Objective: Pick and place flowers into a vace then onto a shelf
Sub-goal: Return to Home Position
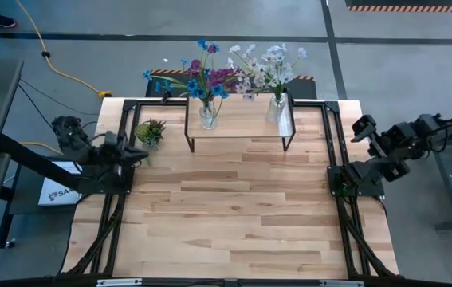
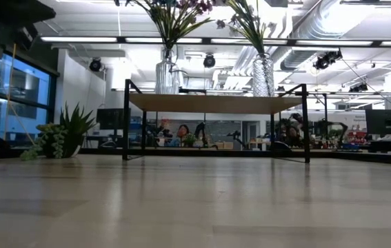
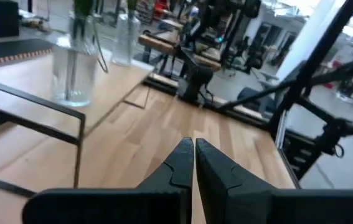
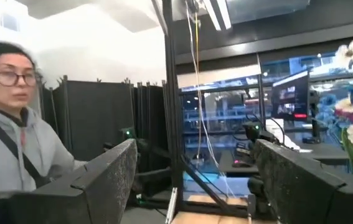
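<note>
Two clear glass vases stand upright by their bases on the shelf [image 1: 241, 131] at the table's far middle. The left vase [image 1: 208, 114] holds purple and blue flowers [image 1: 202, 78]; the right vase [image 1: 277, 109] holds white and pale pink flowers [image 1: 269, 64]. The low view shows both vases [image 2: 167, 72] [image 2: 264, 74] on the shelf top [image 2: 216, 103]. My left gripper [image 3: 193, 143] is shut and holds nothing; it sits at the table's left edge [image 1: 140, 151], near the shelf's left end. My right gripper [image 4: 195, 180] stands open at the right edge [image 1: 363, 127], holding nothing.
A small green spiky potted plant [image 1: 151, 131] stands on the table just left of the shelf, close to my left gripper. Black frame rails [image 1: 333, 159] run along both table sides. A person [image 4: 8, 124] shows in the room beyond the table.
</note>
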Controlling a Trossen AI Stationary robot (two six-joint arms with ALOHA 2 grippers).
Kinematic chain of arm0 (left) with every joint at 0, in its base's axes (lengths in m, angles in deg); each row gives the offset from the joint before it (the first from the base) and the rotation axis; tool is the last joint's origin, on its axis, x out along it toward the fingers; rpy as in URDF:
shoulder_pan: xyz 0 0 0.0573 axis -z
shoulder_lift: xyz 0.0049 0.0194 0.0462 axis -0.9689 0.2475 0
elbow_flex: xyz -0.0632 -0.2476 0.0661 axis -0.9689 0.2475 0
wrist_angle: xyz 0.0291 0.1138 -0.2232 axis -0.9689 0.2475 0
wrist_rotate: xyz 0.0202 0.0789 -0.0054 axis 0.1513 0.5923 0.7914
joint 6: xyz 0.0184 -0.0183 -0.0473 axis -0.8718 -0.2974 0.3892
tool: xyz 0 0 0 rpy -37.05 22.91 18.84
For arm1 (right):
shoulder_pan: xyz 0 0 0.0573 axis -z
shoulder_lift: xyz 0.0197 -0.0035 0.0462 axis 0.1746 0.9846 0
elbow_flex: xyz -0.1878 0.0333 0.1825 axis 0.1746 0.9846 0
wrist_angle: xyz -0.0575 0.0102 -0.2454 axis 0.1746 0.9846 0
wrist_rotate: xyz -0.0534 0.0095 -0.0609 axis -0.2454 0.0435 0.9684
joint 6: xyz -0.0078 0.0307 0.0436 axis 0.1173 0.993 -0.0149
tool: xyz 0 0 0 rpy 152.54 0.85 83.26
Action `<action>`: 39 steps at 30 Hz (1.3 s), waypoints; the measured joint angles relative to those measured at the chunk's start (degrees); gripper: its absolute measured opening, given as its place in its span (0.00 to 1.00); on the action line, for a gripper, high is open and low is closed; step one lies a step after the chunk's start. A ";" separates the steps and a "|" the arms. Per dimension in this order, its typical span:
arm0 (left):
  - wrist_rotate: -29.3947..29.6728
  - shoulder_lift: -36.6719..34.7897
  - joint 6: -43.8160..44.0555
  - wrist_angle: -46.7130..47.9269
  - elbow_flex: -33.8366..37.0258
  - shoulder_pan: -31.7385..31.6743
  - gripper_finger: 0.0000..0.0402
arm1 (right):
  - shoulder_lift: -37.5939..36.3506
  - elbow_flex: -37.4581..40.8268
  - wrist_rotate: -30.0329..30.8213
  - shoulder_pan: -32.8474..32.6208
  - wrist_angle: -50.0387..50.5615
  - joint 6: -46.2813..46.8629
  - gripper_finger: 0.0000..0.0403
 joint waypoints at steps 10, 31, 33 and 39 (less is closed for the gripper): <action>-1.17 0.07 -1.66 -6.47 4.79 0.02 0.13 | -0.21 10.57 1.09 0.01 -9.83 2.60 0.79; -2.71 0.09 0.58 -8.01 11.18 0.04 0.13 | -0.21 29.27 2.47 0.02 -26.92 5.36 0.79; -2.91 0.10 0.29 -9.87 12.12 0.03 0.13 | -0.21 31.53 1.78 0.02 -29.92 5.97 0.79; -3.08 0.09 -3.78 -16.31 14.69 0.04 0.13 | -0.21 34.38 -0.02 0.02 -32.83 7.41 0.79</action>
